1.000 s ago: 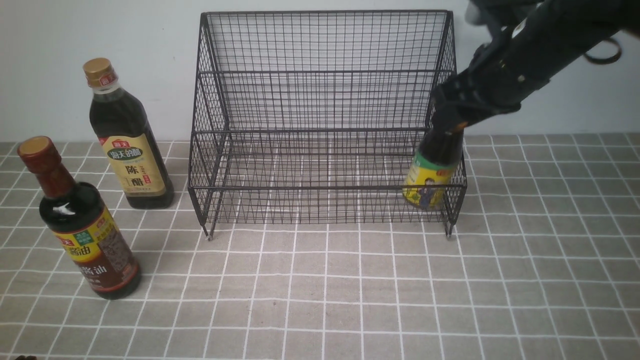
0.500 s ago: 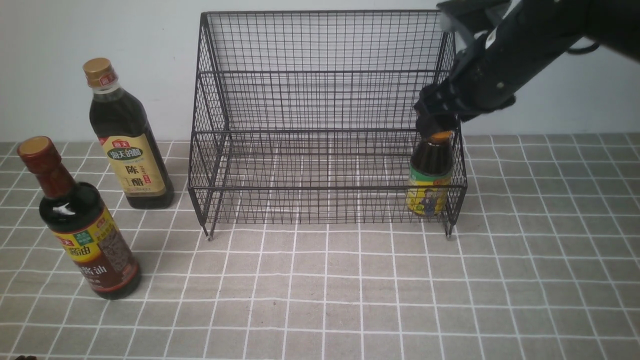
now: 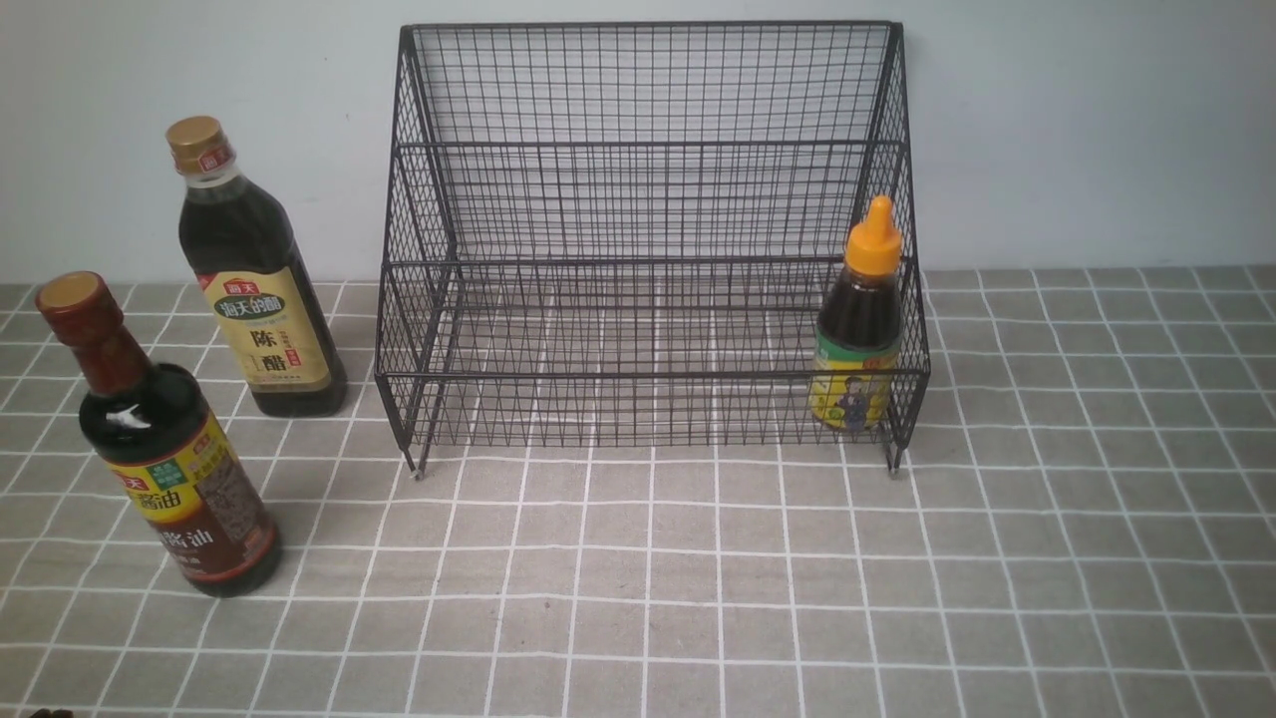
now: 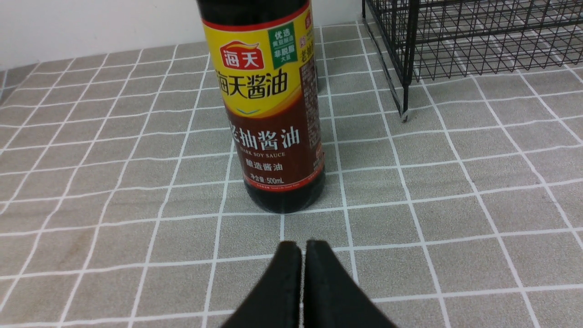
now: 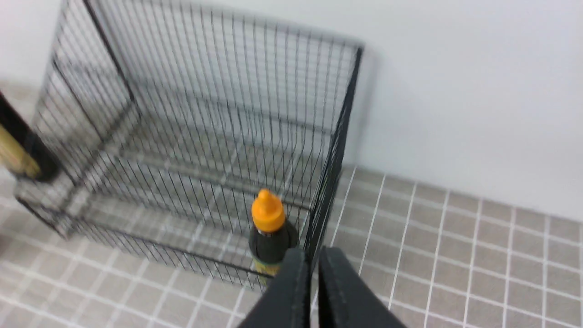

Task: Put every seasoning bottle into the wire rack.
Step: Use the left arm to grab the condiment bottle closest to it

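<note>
Soft even light, blurry right-wrist view

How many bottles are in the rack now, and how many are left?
One is done: the small orange-capped bottle stands in the wire rack, lower tier, right end. Nothing is in hand: the left gripper and right gripper are both shut and empty. Two are left: the gold-capped bottle and the brown-necked bottle stand on the table, left of the rack.

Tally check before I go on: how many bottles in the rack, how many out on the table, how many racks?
Bottles in the wire rack: 1 (small orange-capped bottle)
Bottles on the table: 2 (gold-capped bottle, brown-red-necked bottle)
Wire racks: 1
Total: 4 things
</note>
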Controlling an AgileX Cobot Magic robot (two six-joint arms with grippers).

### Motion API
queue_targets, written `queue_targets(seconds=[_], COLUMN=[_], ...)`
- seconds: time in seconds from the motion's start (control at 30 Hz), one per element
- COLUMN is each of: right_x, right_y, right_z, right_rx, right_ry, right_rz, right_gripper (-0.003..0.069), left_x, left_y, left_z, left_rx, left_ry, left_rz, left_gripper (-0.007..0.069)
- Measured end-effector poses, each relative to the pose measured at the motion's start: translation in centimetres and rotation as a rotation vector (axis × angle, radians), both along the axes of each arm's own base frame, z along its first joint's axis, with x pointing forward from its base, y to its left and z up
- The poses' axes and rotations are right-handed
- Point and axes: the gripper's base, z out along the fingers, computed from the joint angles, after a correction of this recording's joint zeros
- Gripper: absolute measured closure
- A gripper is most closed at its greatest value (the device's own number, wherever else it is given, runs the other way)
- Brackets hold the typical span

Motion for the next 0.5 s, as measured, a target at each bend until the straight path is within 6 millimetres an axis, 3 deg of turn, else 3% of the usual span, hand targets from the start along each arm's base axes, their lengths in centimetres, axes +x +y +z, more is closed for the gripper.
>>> queue_targets(seconds=[0.03,0.07,0.1,0.13,0.17,0.2,0.27,0.37,0.43,0.47,0.5], right_x=[-0.8,-4.0,-4.4,-7.3,-7.4,-10.0,-12.8,-15.1,-15.6,-15.7,-15.9], right_y=[-0.3,-1.4,-1.5,-2.4,-2.4,-3.2,-4.1,-4.8,-4.9,-4.8,-4.8], right_z=[0.1,0.0,0.0,-0.4,-0.8,-2.4,-4.4,-8.8,-10.4,-12.5,-12.7], right_rx=[0.01,0.042,0.05,0.084,0.088,0.131,0.19,0.267,0.293,0.325,0.335], right_ry=[-0.016,-0.079,-0.094,-0.163,-0.171,-0.251,-0.399,-0.552,-0.575,-0.58,-0.586], right_rz=[-0.002,-0.003,-0.003,0.003,0.005,0.014,0.024,0.04,0.047,0.055,0.057], right_gripper=[0.0659,0.0666,0.0668,0.0671,0.0671,0.0671,0.0671,0.0671,0.0671,0.0671,0.0671], left_x=[0.0,0.0,0.0,0.0,0.0,0.0,0.0,0.0,0.0,0.0,0.0], left_y=[0.0,0.0,0.0,0.0,0.0,0.0,0.0,0.0,0.0,0.0,0.0], left_z=[0.0,0.0,0.0,0.0,0.0,0.0,0.0,0.0,0.0,0.0,0.0], left_rx=[0.0,0.0,0.0,0.0,0.0,0.0,0.0,0.0,0.0,0.0,0.0], left_ry=[0.0,0.0,0.0,0.0,0.0,0.0,0.0,0.0,0.0,0.0,0.0], left_rz=[0.0,0.0,0.0,0.0,0.0,0.0,0.0,0.0,0.0,0.0,0.0], left_gripper=[0.0631,0.0631,0.0631,0.0631,0.0631,0.0631,0.0631,0.0631,0.0631,0.0631,0.0631])
